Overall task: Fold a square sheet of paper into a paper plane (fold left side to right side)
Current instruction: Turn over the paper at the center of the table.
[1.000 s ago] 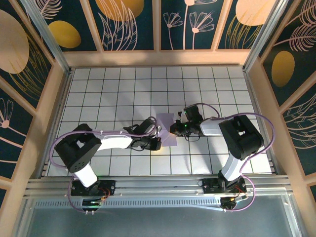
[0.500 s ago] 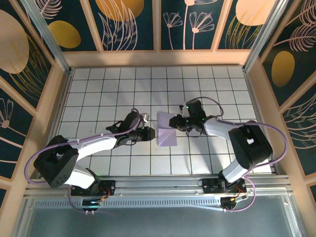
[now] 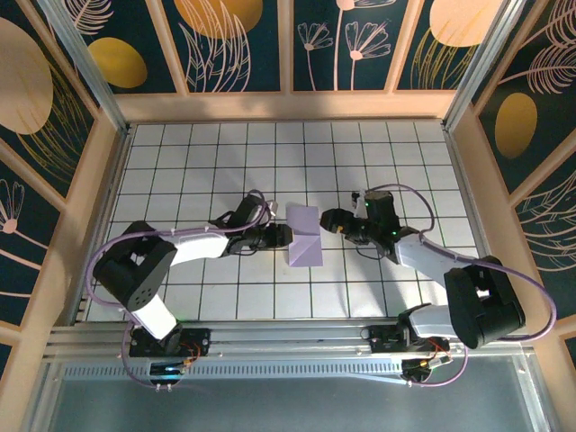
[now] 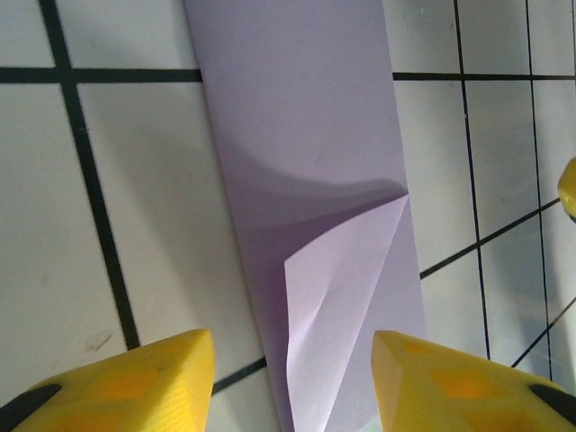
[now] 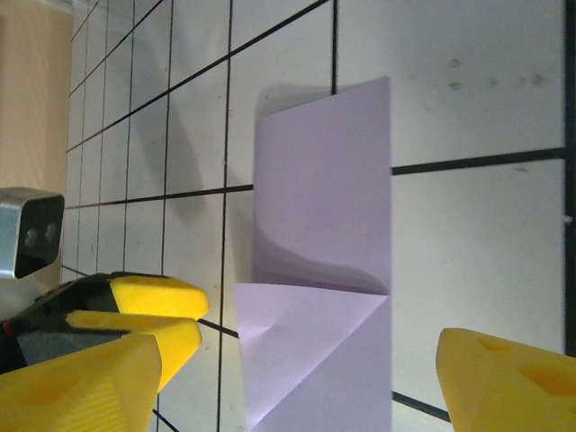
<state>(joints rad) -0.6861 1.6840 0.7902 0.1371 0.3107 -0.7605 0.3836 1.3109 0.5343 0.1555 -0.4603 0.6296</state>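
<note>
- White gridded desk [image 3: 180, 171], with dark floral panels [image 3: 238, 36] around it.
- Folded lavender sheet of paper [image 3: 304, 241] lies flat mid-desk.
- Left hand [image 3: 287, 236] and right hand [image 3: 327, 220] flank it, both spread open.

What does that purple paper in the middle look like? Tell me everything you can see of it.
The sheet of paper is thin, plain lavender and unmarked. It is folded into a narrow rectangle, with one corner turned over as a paler triangular flap. A curved shadow suggests it bulges slightly rather than lying flat. It rests mid-way across the white gridded table, between the open left gripper and right gripper; neither holds it.
</note>
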